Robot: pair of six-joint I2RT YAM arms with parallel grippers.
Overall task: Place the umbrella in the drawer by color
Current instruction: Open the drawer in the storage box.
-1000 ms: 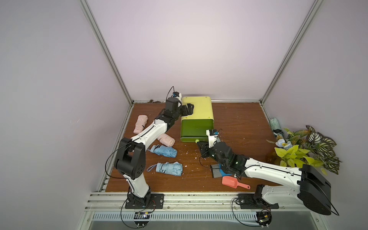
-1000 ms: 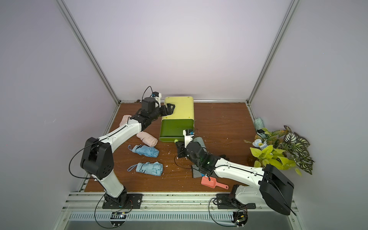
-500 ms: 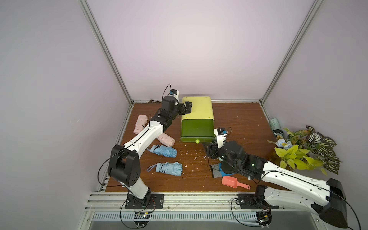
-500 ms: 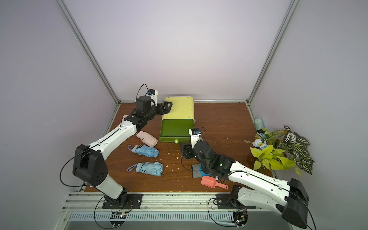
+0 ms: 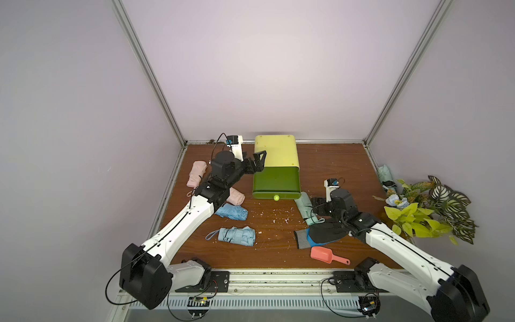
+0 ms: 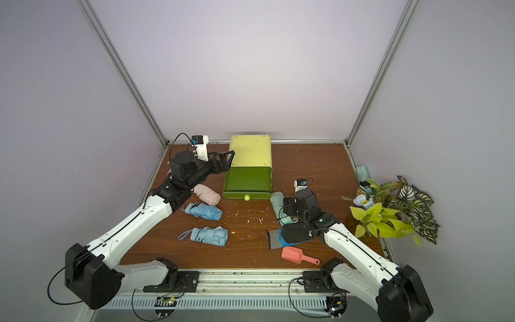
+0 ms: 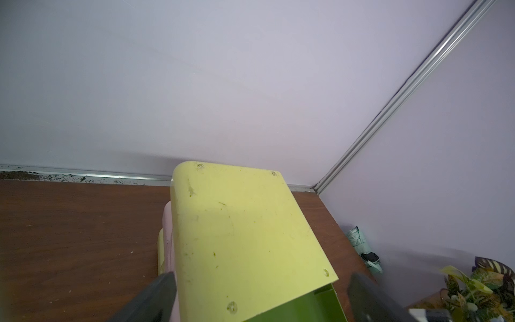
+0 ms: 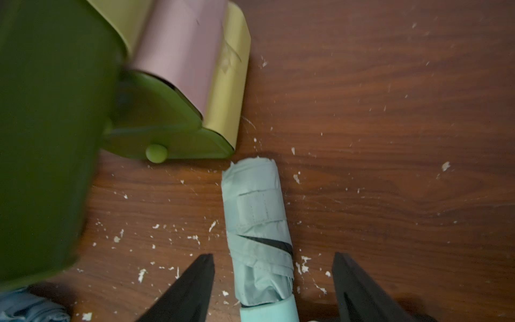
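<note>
My right gripper point(image 8: 271, 256) stands released, jaws spread to either side of the mint umbrella point(image 8: 256, 231) with bare wood showing between each finger and the fabric. The umbrella lies flat on the table point(image 5: 328, 167), its far end just beside the front corner of the green drawer point(image 5: 276, 181), which is pulled out of the yellow case point(image 5: 278, 152). I judge it light, with a stiff folded core under soft, slick fabric that will give and may slide. I would close across the strapped middle, where the bundle is tightest, not on the loose pleats or the hard cap nearest my wrist. My left gripper point(image 7: 260, 276) is also spread wide, holding nothing, at the case's side edge. A second ago my right jaws were much narrower and sat at the drawer's knob point(image 5: 276, 197); since then they have let go, widened and drawn back over the umbrella. The drawer itself looks unmoved, though the small earlier view leaves that uncertain.
</note>
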